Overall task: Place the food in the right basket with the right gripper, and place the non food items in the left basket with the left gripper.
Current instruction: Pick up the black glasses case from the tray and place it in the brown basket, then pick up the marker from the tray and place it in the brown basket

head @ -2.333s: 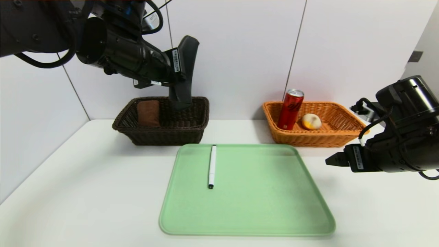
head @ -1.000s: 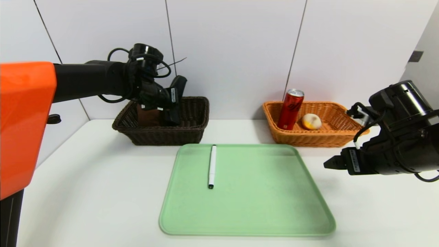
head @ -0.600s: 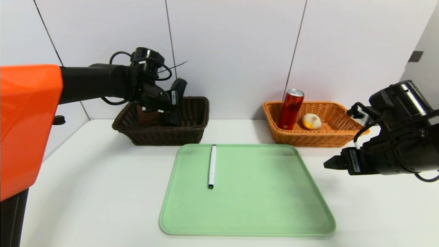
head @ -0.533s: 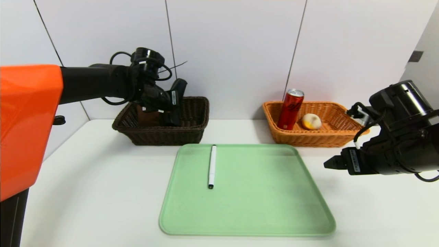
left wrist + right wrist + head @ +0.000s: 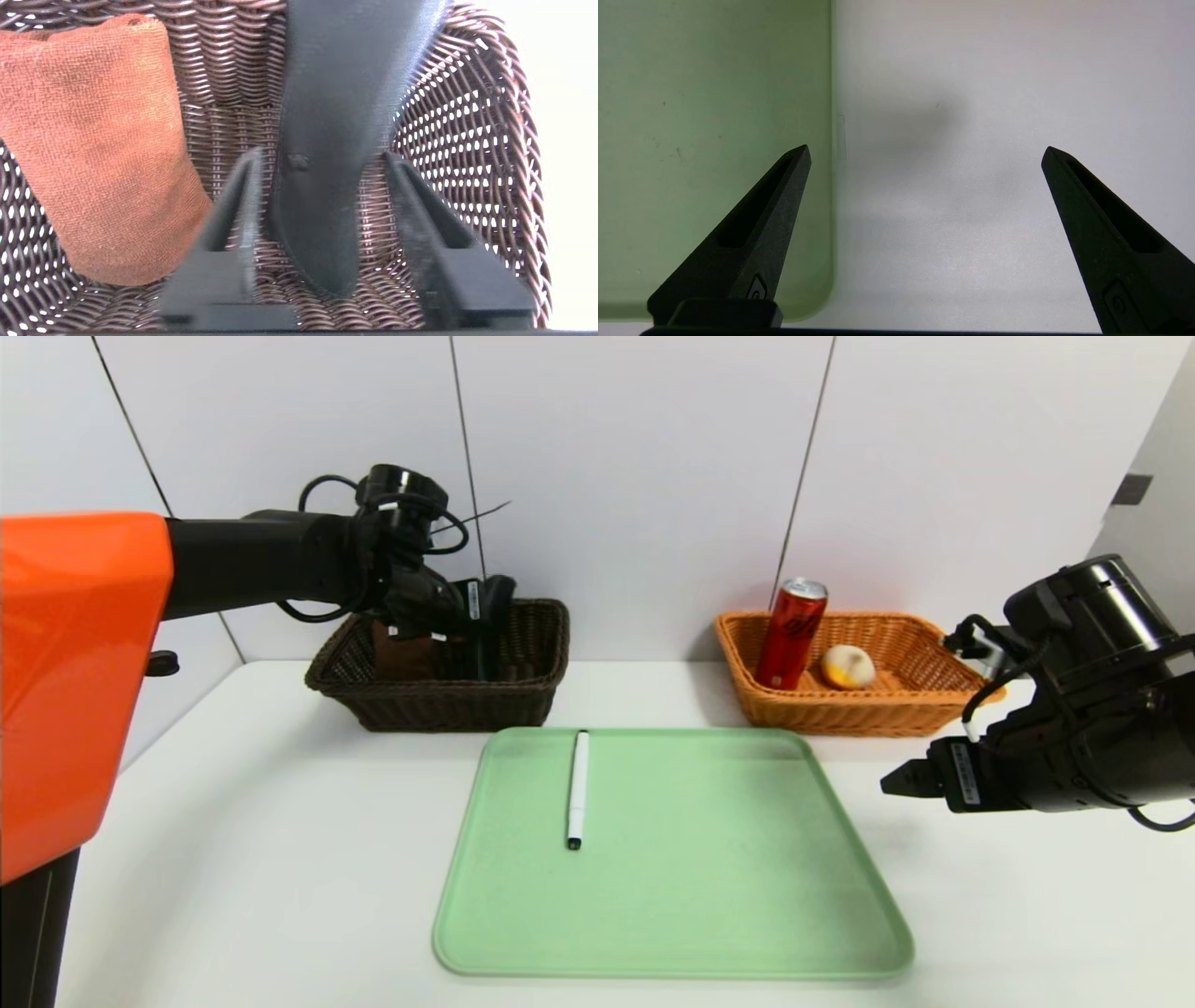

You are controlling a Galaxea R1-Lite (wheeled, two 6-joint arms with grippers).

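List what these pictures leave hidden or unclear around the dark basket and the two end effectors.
1. Head view: the towel is partly hidden by the left end effector, which reaches into the dark basket.
2. Left wrist view: the black case, between the open fingers, is cut off by the picture's edge.
3. Right wrist view: the open right end effector, parked at the tray edge, shows neither basket.

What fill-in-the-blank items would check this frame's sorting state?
1. The white marker pen lies on the green ____.
2. The red drink can and the bun sit in the ____ basket.
3. The left gripper, fingers apart, is over the dark brown basket around the long black ____.
4. The right gripper hangs ____ beside the tray.

Missing words: tray; orange-tan; case; open
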